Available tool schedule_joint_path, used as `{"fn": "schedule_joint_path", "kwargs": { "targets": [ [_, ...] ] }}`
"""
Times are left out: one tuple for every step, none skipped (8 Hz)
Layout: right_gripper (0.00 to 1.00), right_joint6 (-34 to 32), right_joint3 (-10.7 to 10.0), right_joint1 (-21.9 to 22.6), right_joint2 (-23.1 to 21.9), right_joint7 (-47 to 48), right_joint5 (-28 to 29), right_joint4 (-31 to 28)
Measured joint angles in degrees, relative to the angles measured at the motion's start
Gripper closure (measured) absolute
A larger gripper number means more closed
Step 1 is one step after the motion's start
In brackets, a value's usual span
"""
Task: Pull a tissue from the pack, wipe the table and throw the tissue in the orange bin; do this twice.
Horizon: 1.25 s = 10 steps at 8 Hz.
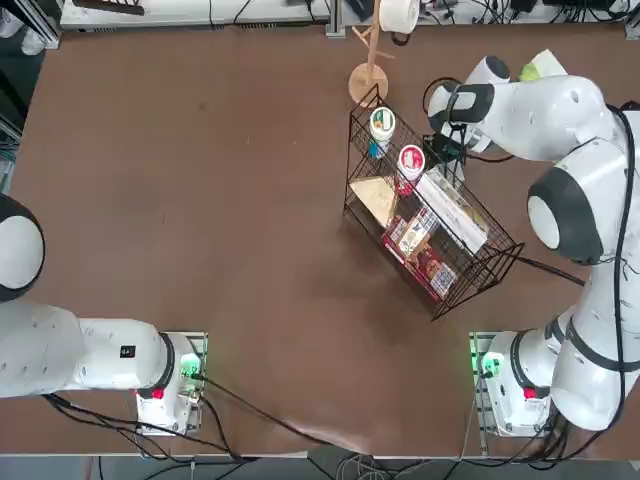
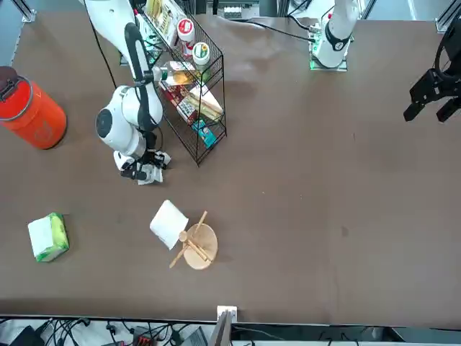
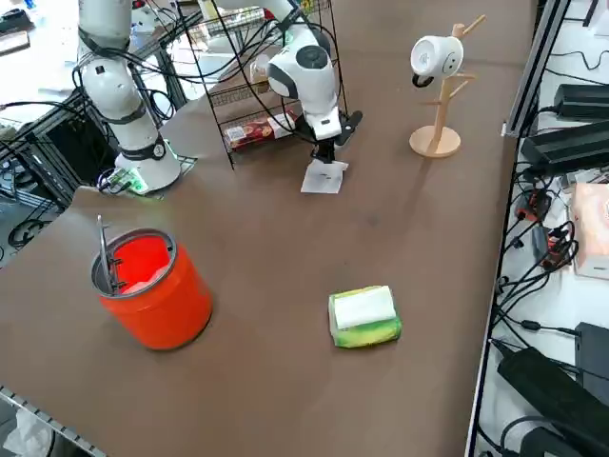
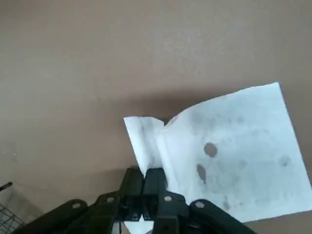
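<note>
Right side view, taken from a raised spot, shows the wide dark-brown table (image 3: 285, 238) filling nearly everything. Next in size is the white right arm, reaching in from the far left, with a black wire rack basket (image 3: 252, 114) of packets just behind it. Nearer, toward the left, stands the orange bin (image 3: 152, 290), round and open-topped, with a metal handle resting across its rim. Near the middle of the table's near half lies the pack (image 3: 363, 317), soft, green-sided and white-topped, well apart from the arm. Far right stands a wooden stand carrying a white mug. Smallest is the tissue (image 3: 324, 177), a thin white sheet lying mostly flat on the table directly below the right gripper (image 3: 324, 152). In the wrist view the two black fingers are pressed together on one folded corner of the sheet, and the rest spreads loose over the wood, marked with a few grey spots. Such a sheet should be almost weightless, limp and easy to tear; it will likely drag and crumple rather than slide stiffly, so the pinched corner seems a fair hold for carrying it to the bin. From overhead the arm's own bulk hides gripper, tissue and part of the pack, and the bin falls outside that picture. What lies inside the bin cannot be made out.
</note>
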Motion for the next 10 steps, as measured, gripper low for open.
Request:
{"fn": "schedule_joint_path", "kwargs": {
  "targets": [
    [0.99, 0.0, -0.1, -0.1, 0.0, -0.4, 0.0, 0.0],
    [0.99, 0.0, -0.3, -0.6, 0.0, -2.0, 0.1, 0.0],
    [0.99, -0.1, -0.6, -2.0, 0.1, -4.9, 0.1, 0.0],
    [0.99, -0.3, -0.7, -4.1, 0.1, -8.7, 0.2, 0.0],
    [0.99, -0.7, -0.7, -6.3, 0.1, -12.3, 0.5, 0.0],
    [0.99, -1.2, -0.7, -7.9, 0.0, -15.6, 0.9, 0.1],
    [0.99, -1.5, -0.7, -9.3, 0.0, -18.4, 1.0, 0.1],
    [0.99, -1.6, -0.8, -10.4, 0.0, -21.1, 1.0, 0.1],
    [0.99, -2.4, -1.7, -11.3, 0.1, -23.4, 0.9, 0.0],
    [0.99, -4.8, -4.2, -11.5, 0.5, -26.4, 0.8, -0.1]
  ]
}}
